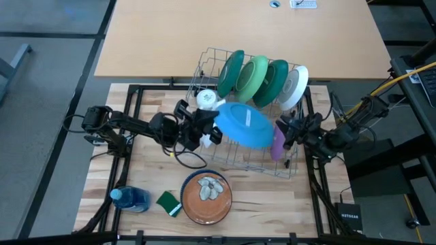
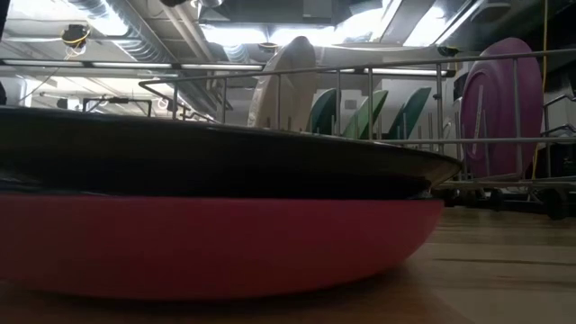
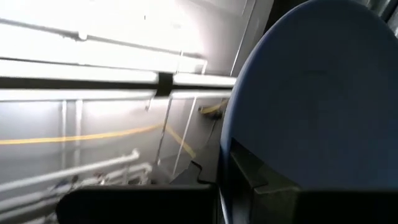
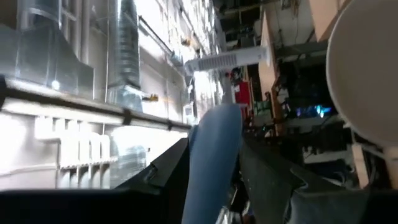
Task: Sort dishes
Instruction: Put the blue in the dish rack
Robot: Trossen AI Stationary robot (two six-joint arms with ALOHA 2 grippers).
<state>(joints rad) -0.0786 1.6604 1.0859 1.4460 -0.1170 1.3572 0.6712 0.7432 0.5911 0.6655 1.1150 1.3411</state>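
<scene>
High view, blue plate (image 1: 244, 126): tilted over the wire rack's (image 1: 269, 167) middle, off the surface (image 1: 272, 204), gripped at its left edge only.
Left gripper (image 1: 212, 131): jaws clenched on the blue plate's left rim; left wrist view shows a dark finger (image 3: 255, 177) pressed against the plate's face (image 3: 317, 106).
Right gripper (image 1: 283, 133): at the plate's right rim; right wrist view shows the plate's edge (image 4: 214, 158) between its two dark fingers (image 4: 267, 171), jaws not yet closed on it.
Racked plates: dark green (image 1: 231, 73), light green (image 1: 255, 80), another dark green (image 1: 276, 83) and white (image 1: 295, 86) stand on edge in the rack's back row.
Purple plate (image 1: 278, 144): on edge at the rack's right side, just beside the right gripper.
Brown patterned plate (image 1: 206, 197): flat on the surface in front of the rack; low view shows a dark plate (image 2: 225, 157) stacked on a red one (image 2: 216, 243).
Mug (image 1: 206, 99): white, in the rack's left part.
Sponge (image 1: 168, 202): green, just left of the brown plate.
Blue bottle (image 1: 131, 198): lying at front left.
</scene>
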